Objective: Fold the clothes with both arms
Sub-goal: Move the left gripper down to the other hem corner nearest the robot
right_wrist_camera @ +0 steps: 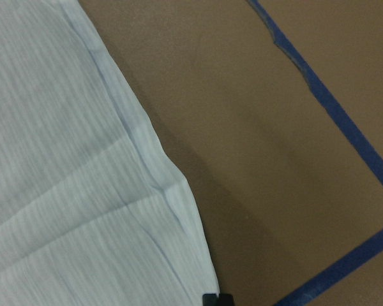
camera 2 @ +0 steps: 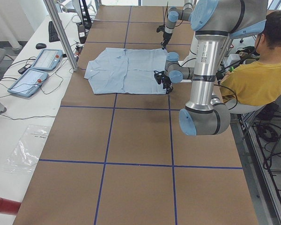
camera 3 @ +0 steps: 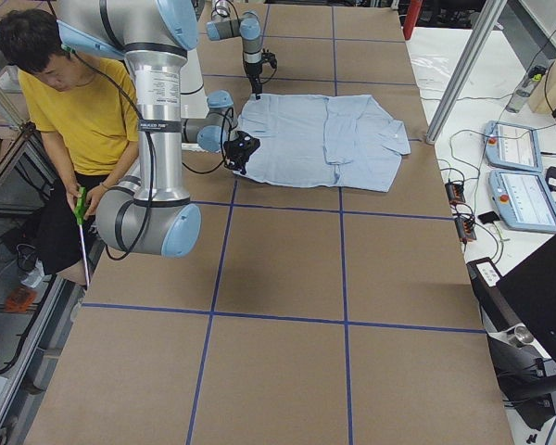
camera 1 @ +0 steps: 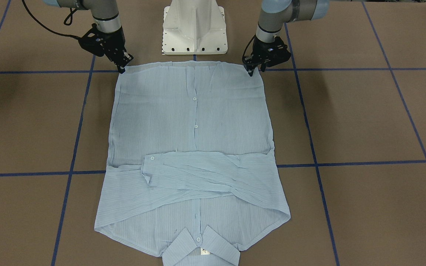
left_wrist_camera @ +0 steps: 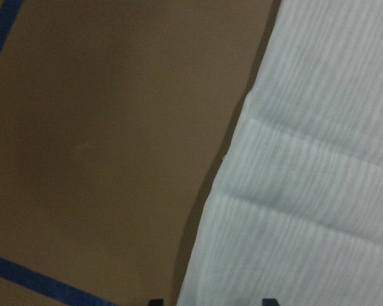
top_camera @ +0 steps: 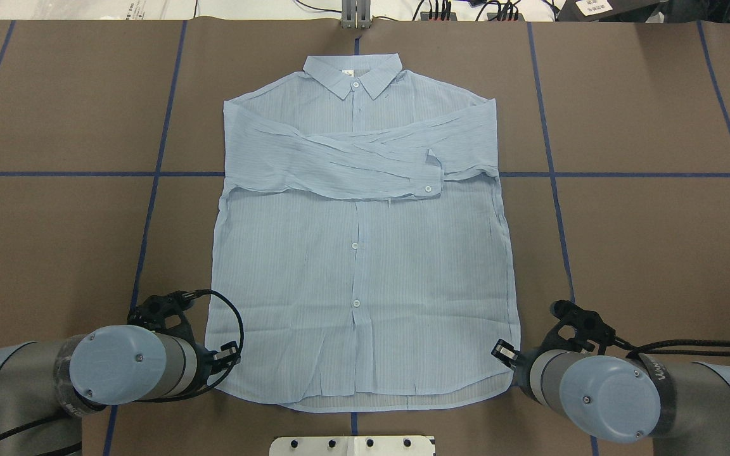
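The light blue striped shirt [camera 1: 194, 111] lies flat and buttoned on the brown table, collar [top_camera: 352, 73] far from me, both sleeves folded across the chest [top_camera: 352, 161]. My left gripper [camera 1: 252, 71] is down at the hem corner on my left. In the left wrist view its fingertips [left_wrist_camera: 154, 301] stand apart astride the shirt's side edge [left_wrist_camera: 306, 191], so it is open. My right gripper [camera 1: 122, 68] is at the other hem corner. In the right wrist view its tips [right_wrist_camera: 217, 298] are together at the shirt's corner [right_wrist_camera: 64, 191].
The white pedestal base [camera 1: 194, 29] stands just behind the hem. Blue tape lines [top_camera: 156, 174] cross the table. A person in a yellow shirt [camera 2: 257, 79] sits behind the robot. Teach pendants [camera 3: 519, 176] lie on the side bench beyond the collar end.
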Tool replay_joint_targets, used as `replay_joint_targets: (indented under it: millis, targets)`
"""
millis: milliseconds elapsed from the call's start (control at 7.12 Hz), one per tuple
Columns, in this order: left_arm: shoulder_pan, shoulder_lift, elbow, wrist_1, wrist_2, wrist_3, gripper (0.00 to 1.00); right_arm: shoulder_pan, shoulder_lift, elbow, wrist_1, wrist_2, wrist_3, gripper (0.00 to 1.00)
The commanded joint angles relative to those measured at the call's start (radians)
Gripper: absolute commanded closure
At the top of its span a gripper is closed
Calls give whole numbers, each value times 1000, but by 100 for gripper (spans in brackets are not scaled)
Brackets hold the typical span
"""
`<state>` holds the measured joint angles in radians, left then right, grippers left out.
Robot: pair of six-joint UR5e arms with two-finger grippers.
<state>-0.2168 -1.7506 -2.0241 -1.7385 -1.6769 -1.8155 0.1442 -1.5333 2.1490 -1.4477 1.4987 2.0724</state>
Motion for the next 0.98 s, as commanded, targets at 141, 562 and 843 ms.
replay_joint_targets:
  millis: [141,562,843]
  targets:
    - [14,3,1,0,-1,-44,100,-2,1,0,0,0,0,100]
    - [14,8,-24,28,-7,-47,100,3,1,0,0,-2,0,100]
    - [11,14,-112,30,-9,-48,100,44,-31,85,-5,3,0,100]
